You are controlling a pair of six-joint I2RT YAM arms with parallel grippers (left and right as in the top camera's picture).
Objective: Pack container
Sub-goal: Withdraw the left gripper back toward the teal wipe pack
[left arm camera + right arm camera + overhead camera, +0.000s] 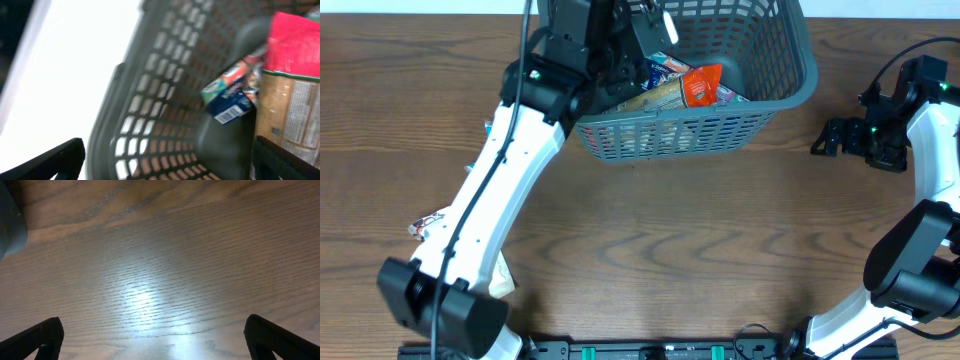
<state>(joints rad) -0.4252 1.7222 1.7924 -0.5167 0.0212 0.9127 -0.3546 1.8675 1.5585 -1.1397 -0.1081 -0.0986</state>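
Held left jaws wide open, empty, over the basket (720,128), near the snack packs (698,86). Held right jaws wide open, empty, over the wooden surface (150,255).

Even light, 1 blurred view
Overhead sharp and evenly lit; left wrist view smeared, blown-out white at upper left; a soft glare patch on the table (142,297) in the right wrist view.

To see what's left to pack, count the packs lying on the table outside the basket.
2: a white-red pack left of the left arm, and a blue one peeking out from under that arm. The arm may hide more.
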